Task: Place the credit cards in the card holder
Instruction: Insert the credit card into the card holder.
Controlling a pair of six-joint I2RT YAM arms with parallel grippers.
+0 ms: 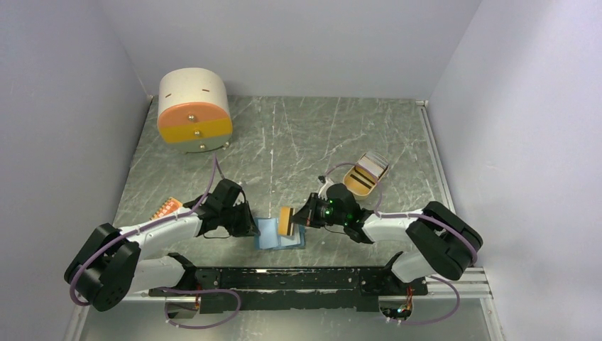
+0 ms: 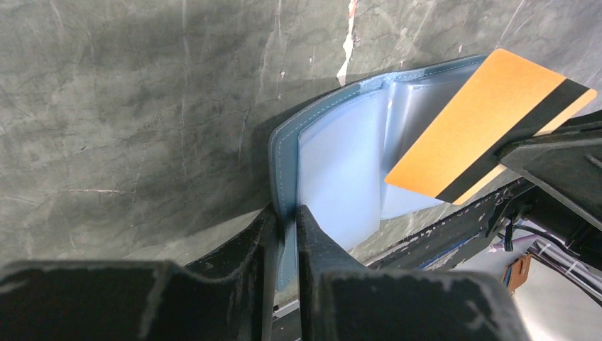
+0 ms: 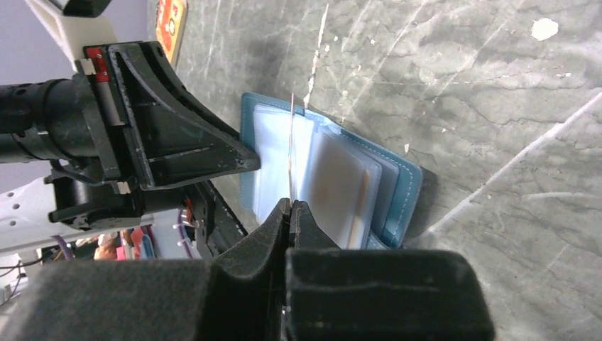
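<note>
The blue card holder [image 1: 273, 241] lies open on the table between my arms, its pale blue sleeves [image 2: 341, 163] fanned up. My left gripper [image 2: 286, 212] is shut on the left edge of its cover. My right gripper [image 3: 292, 204] is shut on an orange credit card [image 2: 475, 135] with a black stripe, held on edge just above the open sleeves [image 3: 334, 177]. In the right wrist view that card [image 3: 291, 142] shows only as a thin line. A small orange-red object [image 1: 165, 208] lies flat on the table by the left arm.
An oval tan tray [image 1: 353, 183] with more cards standing in it sits behind the right arm. A round box with orange and yellow drawers [image 1: 194, 110] stands at the back left. Walls enclose the table on both sides.
</note>
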